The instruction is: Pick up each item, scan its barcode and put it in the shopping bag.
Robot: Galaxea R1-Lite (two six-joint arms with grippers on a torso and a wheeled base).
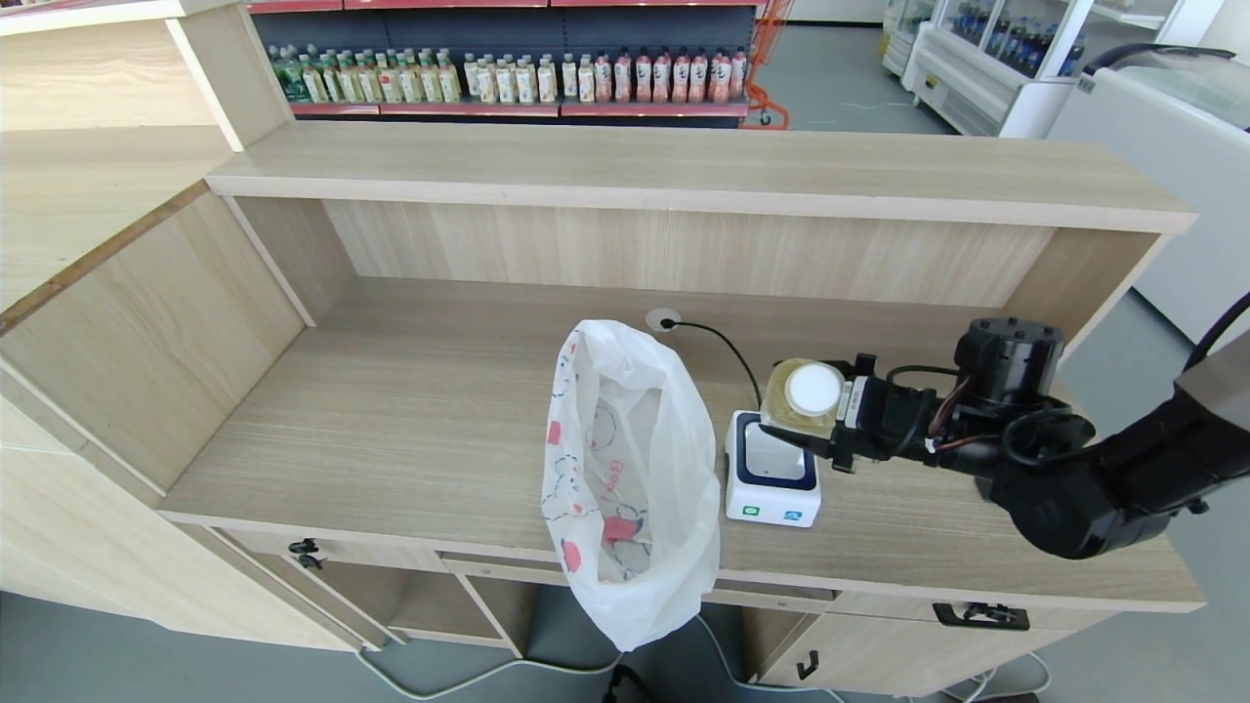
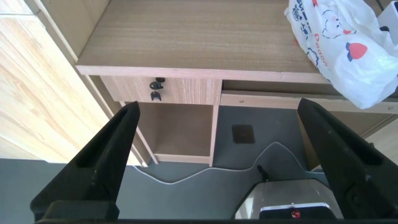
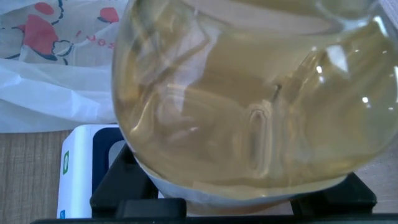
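- Light wooden counter (image 1: 391, 420) is carrying two items.
- White printed shopping bag (image 1: 635, 469) is lying open, drooping over the front edge.
- White scanner (image 1: 773, 483) is standing just beside it, black cable (image 1: 739, 361) running rearward.

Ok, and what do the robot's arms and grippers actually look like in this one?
The right arm is black with rounded links, a cylindrical joint housing and looping black cables, plus thin reddish wires at the wrist. The left gripper has two broad, flat, matte black fingers.
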